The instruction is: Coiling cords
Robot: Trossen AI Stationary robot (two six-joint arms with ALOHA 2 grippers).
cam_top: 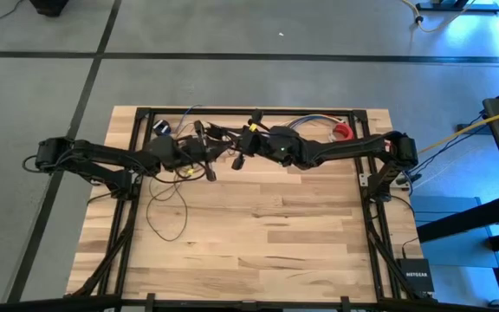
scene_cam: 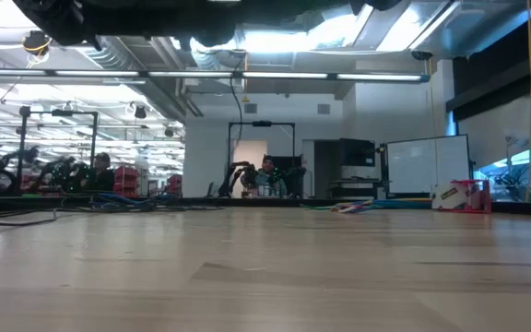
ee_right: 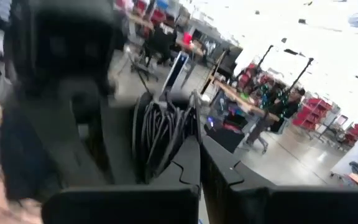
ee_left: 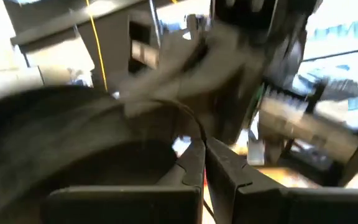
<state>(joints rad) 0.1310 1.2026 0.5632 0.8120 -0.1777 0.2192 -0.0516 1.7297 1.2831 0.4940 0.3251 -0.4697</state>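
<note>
I see both arms raised over table (cam_top: pixel 258 234) far edge; right gripper (ee_right: pixel 199 144) clamped on cords (ee_right: pixel 160 134) bundle, left gripper (ee_left: pixel 204 147) pinching cord strand

The table (cam_top: pixel 258 234) shows pale wood planks, grain streaked and mixed in tone, with a smooth low sheen in the low view. Its frame (cam_top: pixel 249 112) looks like black matt metal bars. The cords (ee_right: pixel 160 134) read as thin dark wire with a slightly glossy plastic skin, bunched in loops. The right gripper (ee_right: pixel 199 155) has matt black plastic-looking fingers, and the left gripper (ee_left: pixel 204 158) looks the same, dull and smooth. A red roll (cam_top: pixel 343 132) at the far right looks glossy.
</note>
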